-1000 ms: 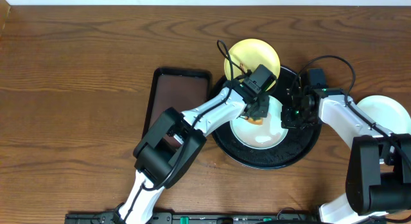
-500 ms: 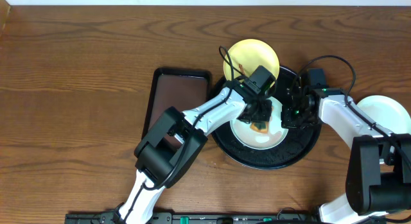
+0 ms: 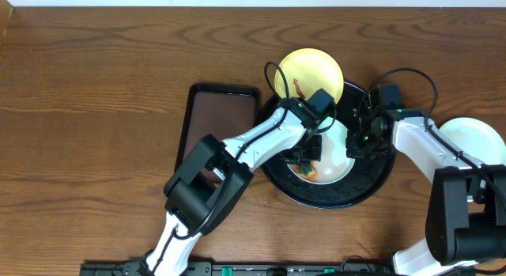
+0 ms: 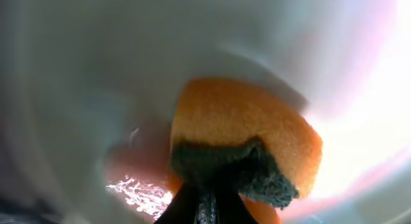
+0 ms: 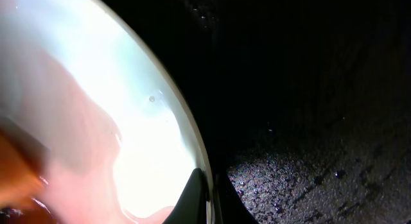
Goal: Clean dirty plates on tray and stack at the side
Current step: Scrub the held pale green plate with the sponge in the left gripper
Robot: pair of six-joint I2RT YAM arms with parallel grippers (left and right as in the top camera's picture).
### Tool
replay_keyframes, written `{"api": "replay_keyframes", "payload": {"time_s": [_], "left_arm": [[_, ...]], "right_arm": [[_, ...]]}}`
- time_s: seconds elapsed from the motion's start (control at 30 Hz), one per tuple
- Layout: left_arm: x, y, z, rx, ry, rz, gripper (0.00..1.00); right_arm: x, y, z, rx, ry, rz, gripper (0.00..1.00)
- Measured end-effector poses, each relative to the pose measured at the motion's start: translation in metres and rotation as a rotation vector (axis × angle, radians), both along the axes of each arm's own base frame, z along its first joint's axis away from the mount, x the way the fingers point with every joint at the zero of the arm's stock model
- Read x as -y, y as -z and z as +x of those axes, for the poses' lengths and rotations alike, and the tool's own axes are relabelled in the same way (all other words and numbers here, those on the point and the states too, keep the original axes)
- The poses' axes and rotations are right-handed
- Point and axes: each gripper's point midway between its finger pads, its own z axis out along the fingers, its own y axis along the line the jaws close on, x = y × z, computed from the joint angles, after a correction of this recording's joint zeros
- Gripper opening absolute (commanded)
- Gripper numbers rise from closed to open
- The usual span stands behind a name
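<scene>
Left gripper (image 3: 310, 152) is squeezing the sponge (image 4: 247, 140) onto the plate (image 3: 338, 164), closed right gripper (image 5: 204, 185) is bracing its rim, so I'm thinking small firm circles, nothing sliding.

A large round black rimmed tray (image 3: 373, 179), right of centre, holds a pale mint-white plate (image 3: 338, 159). A pale yellow plate (image 3: 312, 69) lies at its upper-left rim, and another white plate (image 3: 473, 136) is far right.
</scene>
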Motion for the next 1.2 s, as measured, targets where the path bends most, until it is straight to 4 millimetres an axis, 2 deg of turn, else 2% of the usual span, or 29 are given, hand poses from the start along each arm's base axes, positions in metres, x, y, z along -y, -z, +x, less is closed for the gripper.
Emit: {"api": "replay_keyframes", "payload": {"time_s": [0.13, 0.23, 0.43, 0.6, 0.73, 0.87, 0.97, 1.07, 1.2], "left_arm": [[-0.028, -0.002, 0.031, 0.203, 0.017, 0.184, 0.07], [-0.033, -0.005, 0.047, 0.309, 0.053, 0.252, 0.07], [-0.025, -0.007, 0.072, 0.426, 0.091, 0.241, 0.08], [-0.002, -0.006, 0.084, 0.42, 0.053, 0.08, 0.07], [0.024, -0.009, 0.079, 0.347, 0.002, -0.097, 0.07], [0.051, -0.01, 0.067, 0.249, -0.031, -0.246, 0.08], [0.062, -0.012, 0.057, 0.18, -0.045, -0.312, 0.07], [0.062, -0.011, 0.046, 0.117, -0.056, -0.322, 0.07], [0.041, -0.004, 0.034, 0.043, -0.081, -0.242, 0.07]], "right_arm": [[-0.002, 0.0, -0.001, -0.003, -0.003, 0.009, 0.01], [-0.008, -0.001, -0.001, -0.003, -0.012, 0.027, 0.01], [-0.01, -0.001, 0.0, 0.004, -0.013, 0.039, 0.01], [-0.009, -0.001, 0.001, 0.008, -0.012, 0.034, 0.01], [-0.007, -0.001, 0.003, 0.016, -0.011, 0.024, 0.01], [-0.006, -0.001, 0.004, 0.018, -0.01, 0.019, 0.01], [-0.006, -0.001, 0.004, 0.019, -0.01, 0.018, 0.01], [-0.006, -0.001, 0.004, 0.019, -0.01, 0.017, 0.01], [-0.006, -0.001, 0.004, 0.018, -0.011, 0.021, 0.01]]}}
